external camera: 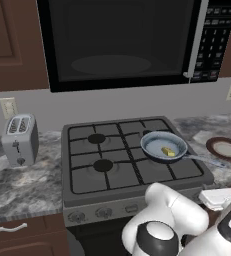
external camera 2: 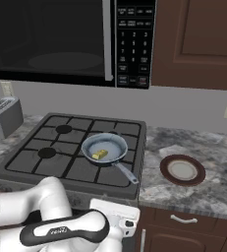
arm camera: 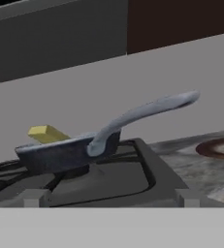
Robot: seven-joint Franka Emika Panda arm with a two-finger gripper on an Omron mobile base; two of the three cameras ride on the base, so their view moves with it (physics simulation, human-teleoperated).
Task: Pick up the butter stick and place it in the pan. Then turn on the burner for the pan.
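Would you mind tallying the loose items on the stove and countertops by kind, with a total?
Round grey-blue frying pan with a silvery handle: 1
Small pale-yellow butter stick, lying in the pan: 1
Brown-rimmed round plate: 1
Silver two-slot toaster: 1
Total: 4

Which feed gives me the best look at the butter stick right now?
The right base view: it looks down into the pan, so the butter stick shows whole on the pan's floor. The left base view shows the same, slightly smaller. The hand view, low and side-on, shows one yellow end above the rim.
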